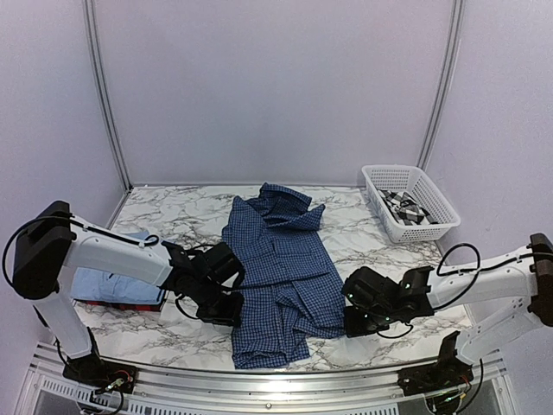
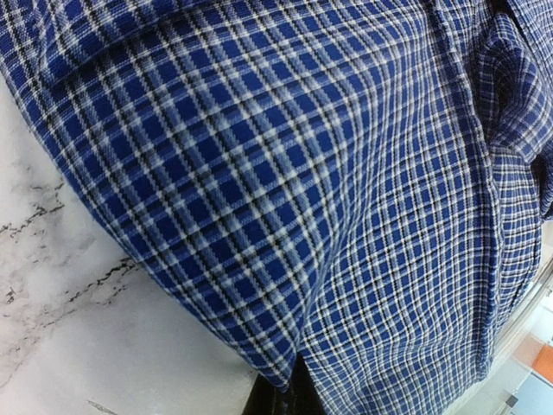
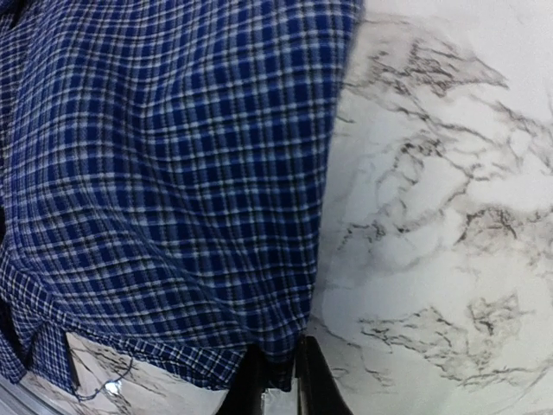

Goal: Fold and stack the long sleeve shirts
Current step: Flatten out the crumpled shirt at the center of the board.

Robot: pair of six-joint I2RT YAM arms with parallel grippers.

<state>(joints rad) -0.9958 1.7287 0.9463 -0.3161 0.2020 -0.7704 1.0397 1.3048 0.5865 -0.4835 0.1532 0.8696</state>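
Jaws first: in the top view the left gripper (image 1: 226,309) sits at the left edge of the navy shirt (image 1: 281,277) and the right gripper (image 1: 356,322) at its right edge, but it's too small there to judge the grip. Four shirts total: the navy one is spread mid-table. A light blue shirt (image 1: 102,281) lies at the left on top of a dark red shirt (image 1: 121,304). A black-and-white checked shirt (image 1: 404,207) sits in the one white basket (image 1: 436,216) at the far right. Marble table (image 1: 173,220), plain pale walls. The navy shirt runs near-to-far, collar (image 1: 285,197) at the far end.

Left wrist view: cloth fills nearly everything, jaws clamped tight on its edge.

Right wrist view: fingers (image 3: 313,380) are almost together, pinching the hem, with marble off to the right.
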